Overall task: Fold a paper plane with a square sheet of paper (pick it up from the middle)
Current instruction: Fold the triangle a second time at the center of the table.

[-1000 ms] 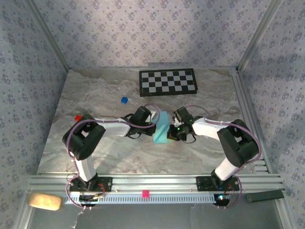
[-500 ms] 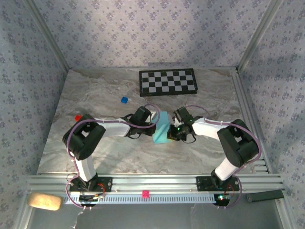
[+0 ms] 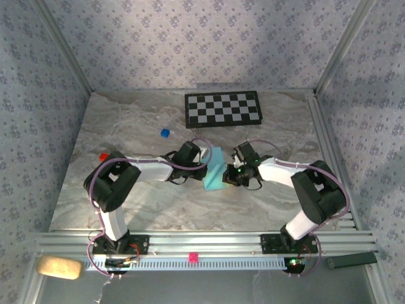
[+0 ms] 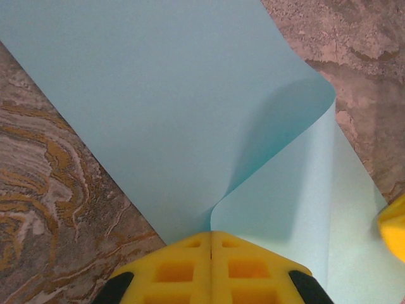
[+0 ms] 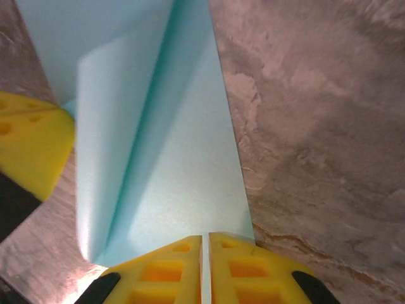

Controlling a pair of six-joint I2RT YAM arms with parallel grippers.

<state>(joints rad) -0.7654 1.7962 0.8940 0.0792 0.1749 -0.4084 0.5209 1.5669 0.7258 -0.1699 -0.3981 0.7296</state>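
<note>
Left fingers tight on sheet (image 4: 158, 95)

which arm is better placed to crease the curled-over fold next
Probably left: the left gripper is shut on the sheet where the flap bends over, so it could slide along that bend. The right gripper is still slightly open at an edge, better as an anchor.

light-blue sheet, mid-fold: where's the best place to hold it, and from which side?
By its edges, from the sides, low along the table. The square sheet of paper is thin, one layer curled up, so only an edge offers a pinch. The left gripper is shut on one edge that way, and the right gripper is still slightly open at the opposite edge.
</note>
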